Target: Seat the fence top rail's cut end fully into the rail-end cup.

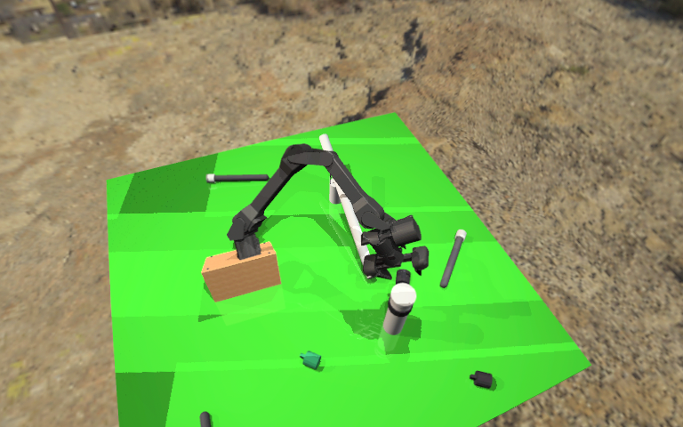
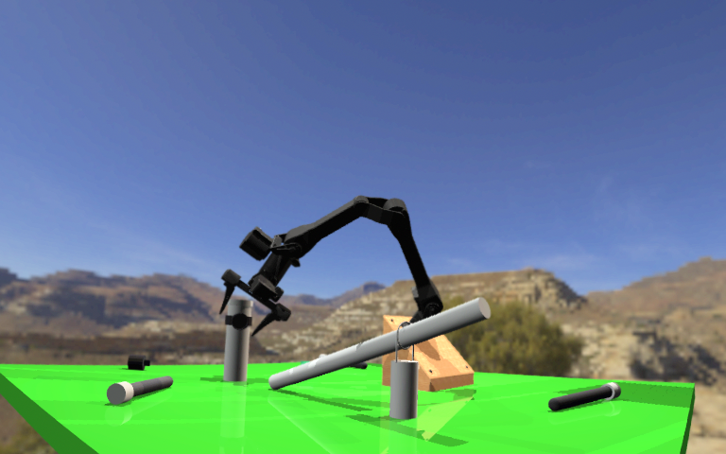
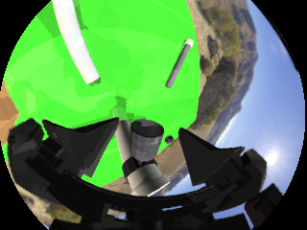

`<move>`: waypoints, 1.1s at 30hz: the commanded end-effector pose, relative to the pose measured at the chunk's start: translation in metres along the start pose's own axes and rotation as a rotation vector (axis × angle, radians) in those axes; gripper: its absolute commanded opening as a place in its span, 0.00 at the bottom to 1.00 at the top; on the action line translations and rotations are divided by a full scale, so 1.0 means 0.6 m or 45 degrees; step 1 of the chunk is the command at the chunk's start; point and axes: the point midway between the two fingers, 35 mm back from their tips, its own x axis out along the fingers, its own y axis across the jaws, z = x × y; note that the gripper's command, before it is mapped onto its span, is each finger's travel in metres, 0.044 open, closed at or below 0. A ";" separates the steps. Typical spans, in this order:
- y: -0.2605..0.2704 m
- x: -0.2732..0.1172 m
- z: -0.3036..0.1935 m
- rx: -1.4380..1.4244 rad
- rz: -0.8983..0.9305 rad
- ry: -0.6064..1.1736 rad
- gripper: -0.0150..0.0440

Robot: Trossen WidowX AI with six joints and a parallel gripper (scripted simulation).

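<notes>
The white rail (image 1: 352, 216) (image 2: 348, 357) (image 3: 77, 48) slopes through the wire loop (image 2: 397, 336) over the short post (image 1: 333, 194) (image 2: 404, 391). Its low end rests on the green surface, short of the big post (image 1: 395, 323) (image 2: 235, 353) (image 3: 123, 131) and below cup height. The black rail-end cup (image 1: 403, 276) (image 3: 146, 139) is empty, on the band (image 1: 399, 312) (image 2: 230, 321) just under the white cap (image 1: 403, 295) (image 3: 149, 181). My gripper (image 1: 403, 275) (image 2: 236, 324) (image 3: 150, 126) is open, holding nothing. Its fingers stand either side of the cup in the wrist view; contact cannot be told.
Dark rods with white ends lie at the back left (image 1: 239, 177) (image 2: 583, 397) and right (image 1: 452, 261) (image 2: 149, 386) (image 3: 177, 67). A teal cup (image 1: 310, 359) and a black cup (image 1: 482, 379) (image 2: 136, 362) lie in front of the big post. The arm stands on a wooden block (image 1: 241, 277) (image 2: 444, 369).
</notes>
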 end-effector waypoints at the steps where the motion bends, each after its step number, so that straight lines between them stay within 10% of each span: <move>1: 0.005 0.016 -0.004 0.011 0.010 0.007 1.00; 11: 0.006 0.033 -0.003 0.011 0.010 0.006 1.00; 23: 0.006 0.033 -0.003 0.011 0.010 0.006 0.47; 33: 0.016 0.028 -0.004 -0.067 0.010 -0.039 0.25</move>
